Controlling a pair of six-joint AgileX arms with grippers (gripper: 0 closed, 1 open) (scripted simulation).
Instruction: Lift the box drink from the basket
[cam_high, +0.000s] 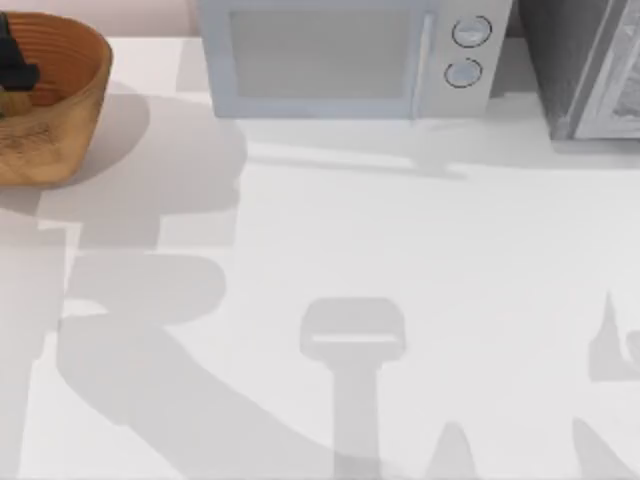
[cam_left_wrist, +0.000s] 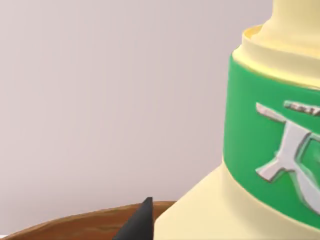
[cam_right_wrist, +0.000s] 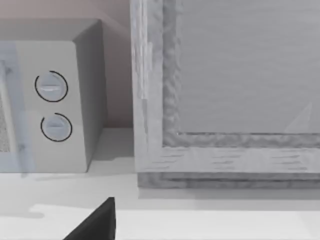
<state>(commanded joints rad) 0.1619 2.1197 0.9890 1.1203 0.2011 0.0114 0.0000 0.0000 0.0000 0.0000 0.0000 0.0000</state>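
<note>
The box drink (cam_left_wrist: 265, 150) is filling the left wrist view, its green band right up against the lens, sitting just above the basket (cam_left_wrist: 75, 222) rim. From above, the left gripper (cam_high: 12, 70) is reaching into that basket at the table's far left corner; whether it is clamping the drink, I cannot tell. The lift looks barely begun. One drink, one basket, one microwave (cam_high: 350, 55). The right gripper (cam_right_wrist: 95, 222) is idling, facing the grey box beside the microwave.
</note>
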